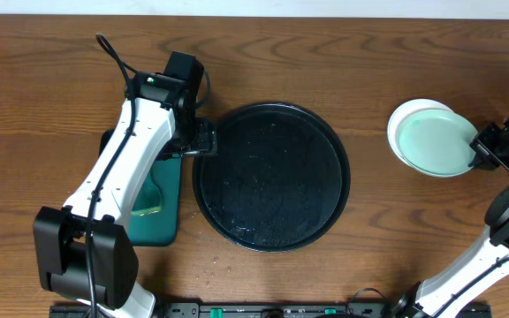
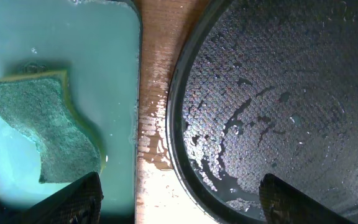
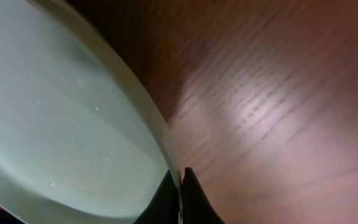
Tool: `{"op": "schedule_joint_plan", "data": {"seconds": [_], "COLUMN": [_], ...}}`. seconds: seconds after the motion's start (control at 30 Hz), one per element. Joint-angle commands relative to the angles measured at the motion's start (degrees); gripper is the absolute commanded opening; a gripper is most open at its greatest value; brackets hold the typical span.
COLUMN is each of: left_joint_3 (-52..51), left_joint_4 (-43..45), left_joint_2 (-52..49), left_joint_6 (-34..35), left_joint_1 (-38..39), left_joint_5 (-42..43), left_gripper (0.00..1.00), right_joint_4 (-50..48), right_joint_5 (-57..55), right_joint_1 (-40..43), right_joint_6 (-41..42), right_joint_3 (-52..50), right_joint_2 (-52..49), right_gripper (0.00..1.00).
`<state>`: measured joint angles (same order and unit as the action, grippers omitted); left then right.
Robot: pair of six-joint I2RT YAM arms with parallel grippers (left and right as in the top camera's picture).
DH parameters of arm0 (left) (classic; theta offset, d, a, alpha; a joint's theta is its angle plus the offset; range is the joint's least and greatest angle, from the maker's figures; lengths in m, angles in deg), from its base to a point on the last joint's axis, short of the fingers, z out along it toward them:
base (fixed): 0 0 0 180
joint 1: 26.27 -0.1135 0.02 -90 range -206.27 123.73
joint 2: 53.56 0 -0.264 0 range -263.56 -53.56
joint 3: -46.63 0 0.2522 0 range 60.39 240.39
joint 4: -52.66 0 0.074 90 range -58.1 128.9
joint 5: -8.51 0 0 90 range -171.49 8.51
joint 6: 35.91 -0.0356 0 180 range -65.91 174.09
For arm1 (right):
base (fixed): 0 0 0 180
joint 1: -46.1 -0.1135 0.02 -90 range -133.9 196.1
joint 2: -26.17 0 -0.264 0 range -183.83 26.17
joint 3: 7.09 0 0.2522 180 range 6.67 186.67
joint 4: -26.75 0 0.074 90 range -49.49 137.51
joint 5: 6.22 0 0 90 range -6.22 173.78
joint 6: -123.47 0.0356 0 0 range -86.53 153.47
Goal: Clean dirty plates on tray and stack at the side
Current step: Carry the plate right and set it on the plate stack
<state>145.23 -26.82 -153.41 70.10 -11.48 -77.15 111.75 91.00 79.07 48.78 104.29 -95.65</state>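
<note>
— What's the tray [image 2: 278, 93] like?
— I see black, finely pebbled, wet and glinting. At its nine o'clock, the sponge [image 2: 42, 124] is coarse green scourer on yellow foam
— And three o'clock?
— The plates [image 1: 436, 141] look smooth, glossy; the table [image 1: 369, 53] is grained wood

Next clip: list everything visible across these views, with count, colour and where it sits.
table: one, brown wood, under everything
tray: one, black, round, centre of the table, wet, no plates on it
plates: one stack, mint-green on top of white, at least two showing, right side of the table
small tray: one, teal, rectangular, left of the black tray
sponge: one, green pad on a yellow body, lying in the small tray
water: drops and a film, clear, on the black tray and on the wood beside its rim
left hand: one, black, open, above the gap between the two trays
right hand: one, black, shut on the rim of the top plate
</note>
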Motion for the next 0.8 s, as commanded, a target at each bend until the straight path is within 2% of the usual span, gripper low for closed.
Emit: {"op": "schedule_joint_plan", "data": {"seconds": [0.0, 0.23, 0.27, 0.3, 0.33, 0.37, 0.4, 0.53, 0.67, 0.77], "left_joint_3": [-0.28, -0.28, -0.28, -0.28, -0.28, -0.28, -0.28, -0.28, 0.07, 1.40], "left_joint_4": [-0.11, -0.20, -0.20, -0.20, -0.17, -0.15, -0.11, -0.09, 1.49, 2.89], "left_joint_2": [-0.13, -0.13, -0.13, -0.13, -0.13, -0.13, -0.13, -0.13, 0.17, 1.27], "left_joint_6": [-0.94, -0.94, -0.94, -0.94, -0.94, -0.94, -0.94, -0.96, -0.96, -0.94], "left_joint_1": [0.09, 0.09, 0.09, 0.09, 0.09, 0.09, 0.09, 0.09, 0.02, 0.02], "left_joint_5": [-0.26, -0.26, -0.26, -0.26, -0.26, -0.26, -0.26, -0.28, -0.50, -0.50], "left_gripper": [0.82, 0.81, 0.82, 0.82, 0.81, 0.81, 0.82, 0.82, 0.81, 0.81], "right_joint_4": [-1.14, -2.82, -2.67, -2.47, -2.21, -2.16, -2.16, -1.86, -2.47, -3.48], "right_joint_5": [4.04, 1.29, 0.46, -0.37, -1.29, -1.40, -1.38, -1.14, 3.89, 5.70], "right_joint_1": [-1.38, -4.52, -4.57, -4.57, -4.57, -4.57, -4.57, -4.59, -5.05, -7.37], "right_joint_6": [-0.17, 2.12, 2.51, 2.75, 3.15, 3.08, 3.10, 3.08, 0.02, -3.89], "right_joint_3": [-0.63, -0.63, -0.63, -0.63, -0.63, -0.61, -0.61, -0.55, -0.55, -0.55], "right_joint_2": [0.50, 0.50, 0.50, 0.50, 0.48, 0.50, 0.55, 1.77, 5.84, 11.50], "right_gripper": [0.01, 0.01, 0.04, 0.17, 0.45, 0.66, 0.77, 0.87, 0.77, 0.77]}}
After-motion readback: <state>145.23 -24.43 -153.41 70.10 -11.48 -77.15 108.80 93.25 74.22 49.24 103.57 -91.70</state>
